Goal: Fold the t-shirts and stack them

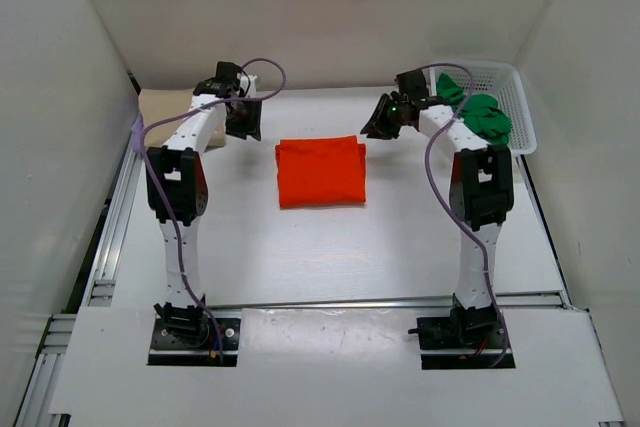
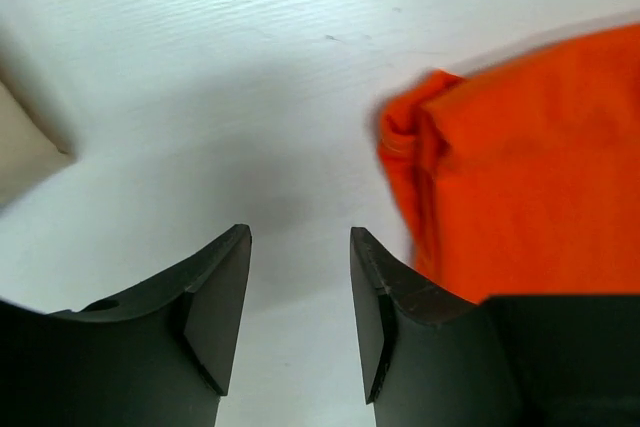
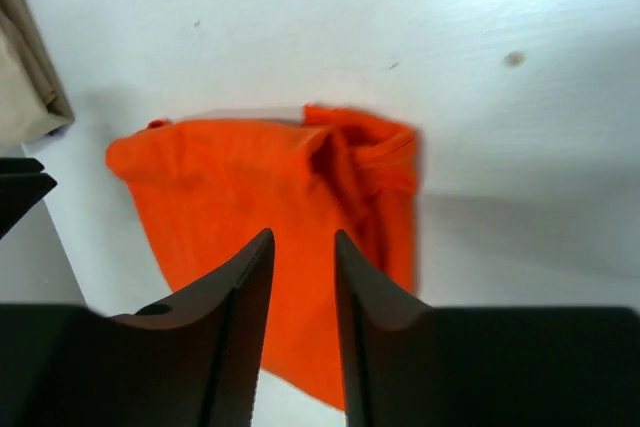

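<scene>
A folded orange t-shirt (image 1: 320, 171) lies flat in the middle of the table (image 1: 330, 257). Just past it, the left gripper (image 2: 300, 242) hangs near its far left corner and the right gripper (image 3: 300, 242) near its far right corner, both with fingers parted and empty. Farther back, a beige t-shirt (image 1: 175, 112) lies at the far left, and a green t-shirt (image 1: 482, 115) sits in the white basket (image 1: 522, 119) at the far right.

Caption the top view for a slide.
Left gripper and right gripper open, flanking the folded orange-red t-shirt; beige t-shirt far left, green t-shirt in the basket.
</scene>
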`<state>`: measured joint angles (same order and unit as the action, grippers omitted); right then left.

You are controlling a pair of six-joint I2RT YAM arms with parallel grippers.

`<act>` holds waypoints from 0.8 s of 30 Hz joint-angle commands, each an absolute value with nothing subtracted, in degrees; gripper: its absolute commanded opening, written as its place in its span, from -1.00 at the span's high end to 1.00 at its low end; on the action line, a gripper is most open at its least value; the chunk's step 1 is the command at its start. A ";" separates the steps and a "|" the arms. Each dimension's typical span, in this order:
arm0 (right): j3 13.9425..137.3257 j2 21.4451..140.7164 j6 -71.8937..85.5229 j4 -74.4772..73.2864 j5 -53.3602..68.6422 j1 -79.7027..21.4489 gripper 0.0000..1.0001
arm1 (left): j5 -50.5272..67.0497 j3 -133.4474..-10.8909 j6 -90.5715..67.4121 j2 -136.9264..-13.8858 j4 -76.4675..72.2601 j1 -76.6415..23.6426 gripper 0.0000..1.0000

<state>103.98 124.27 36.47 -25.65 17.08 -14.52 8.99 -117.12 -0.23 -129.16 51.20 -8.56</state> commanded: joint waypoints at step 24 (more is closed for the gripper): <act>112.59 131.41 45.45 -30.67 1.85 -18.54 0.99 | 4.22 -126.04 0.00 -133.69 46.85 -15.73 -0.22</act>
<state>110.59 134.30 46.81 -28.99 3.25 -18.76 6.50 -123.11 -0.23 -139.17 47.94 -15.40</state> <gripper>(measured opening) 0.003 0.608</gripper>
